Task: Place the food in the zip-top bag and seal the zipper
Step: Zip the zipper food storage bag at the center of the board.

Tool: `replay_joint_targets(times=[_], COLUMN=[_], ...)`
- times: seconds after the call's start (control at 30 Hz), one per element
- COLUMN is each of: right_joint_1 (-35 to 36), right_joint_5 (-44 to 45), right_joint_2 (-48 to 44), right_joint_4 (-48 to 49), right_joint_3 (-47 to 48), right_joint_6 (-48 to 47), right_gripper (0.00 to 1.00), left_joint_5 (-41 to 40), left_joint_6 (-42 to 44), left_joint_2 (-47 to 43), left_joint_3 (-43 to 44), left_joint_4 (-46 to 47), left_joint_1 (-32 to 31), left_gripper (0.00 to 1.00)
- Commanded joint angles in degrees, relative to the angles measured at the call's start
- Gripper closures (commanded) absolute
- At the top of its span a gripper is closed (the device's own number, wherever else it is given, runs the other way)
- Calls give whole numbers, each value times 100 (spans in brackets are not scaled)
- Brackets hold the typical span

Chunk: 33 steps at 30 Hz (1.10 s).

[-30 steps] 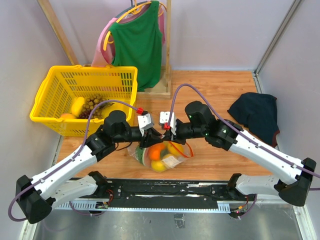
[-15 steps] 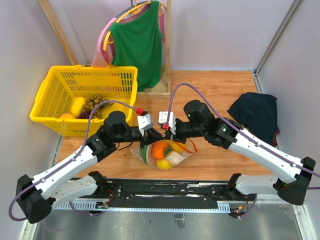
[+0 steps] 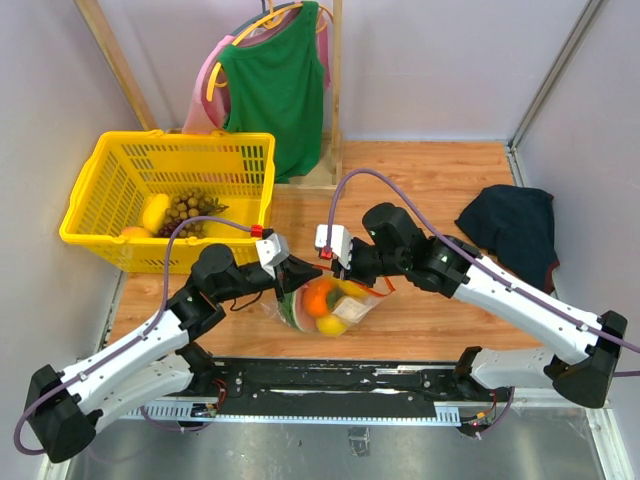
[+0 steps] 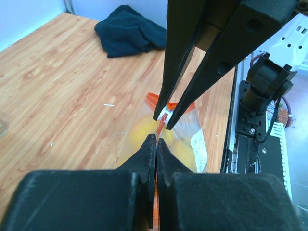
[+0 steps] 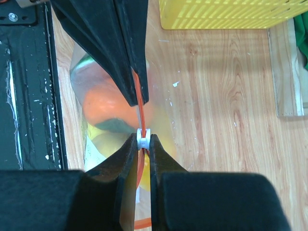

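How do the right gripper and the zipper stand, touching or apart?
Touching. In the right wrist view the right gripper pinches the white slider of the zipper, no gap.

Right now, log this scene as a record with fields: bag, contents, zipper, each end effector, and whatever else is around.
bag: zip-top bag, clear, held at its mouth between the two arms
contents: food, orange, yellow and green pieces, inside the bag
zipper: zipper, red-orange strip with a white slider on it
left end effector: shut on the zipper
right end effector: shut on the slider
surroundings: yellow basket with more items, far left; navy cloth, far right; green shirt hanging at the back
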Motion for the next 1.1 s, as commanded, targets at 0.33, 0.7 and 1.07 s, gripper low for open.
replay_joint_targets(times=[0.33,0.7,1.07], right_joint_1=[-5,-20,-8], right_joint_5=[1245,1993,1141], right_joint_2=[-40,-77,88], right_joint_4=[-809,-1140,-1023], right_joint_3=[5,124,305], right_joint_6=[-40,13,50], right_gripper=[99,99,99], left_joint_5=[-1083,-2166,-1806], left_joint_6=[-348,-881,-555], left_joint_2=[-652,-860,-865], left_joint_3=[-537,-857,-633], left_joint_4=[429,-143,-284], left_joint_1=[26,31,31], left_gripper=[100,100,63])
